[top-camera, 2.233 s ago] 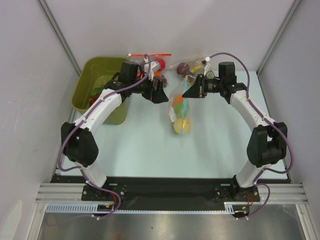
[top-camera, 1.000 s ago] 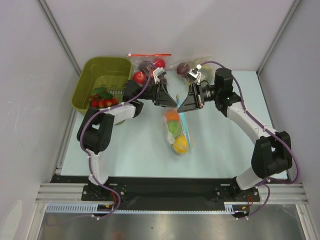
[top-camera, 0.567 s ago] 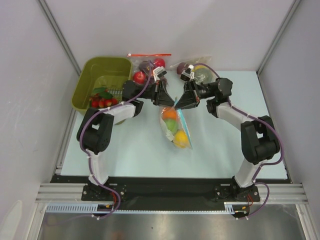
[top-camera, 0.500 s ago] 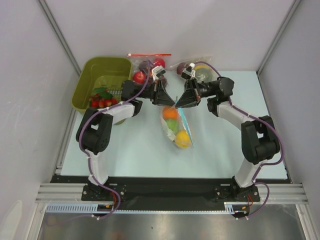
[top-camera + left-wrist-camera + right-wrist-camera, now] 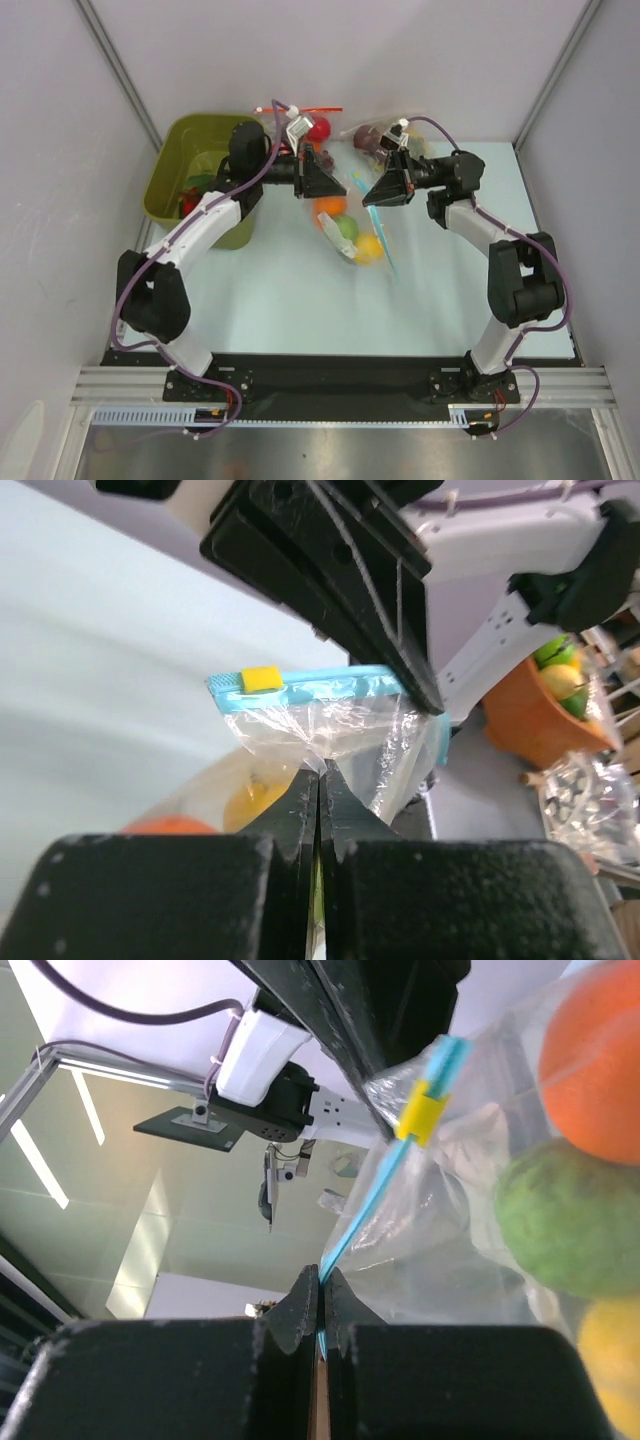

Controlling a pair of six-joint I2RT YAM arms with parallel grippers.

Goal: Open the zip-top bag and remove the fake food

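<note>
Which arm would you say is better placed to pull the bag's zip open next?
Probably the right: the right gripper is shut on the blue zip strip itself, whereas the left gripper pinches only clear film of the bag below that strip.

Left pincer (image 5: 318, 776) clamped on clear zip-top bag (image 5: 352, 730), light-blue zip strip (image 5: 325, 687) above, yellow slider (image 5: 262, 679) on it

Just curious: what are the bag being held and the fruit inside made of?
The bag looks like thin clear plastic film: crinkled, see-through. The fruit seems smooth plastic, judging by its even colour and sheen; not certain.
</note>
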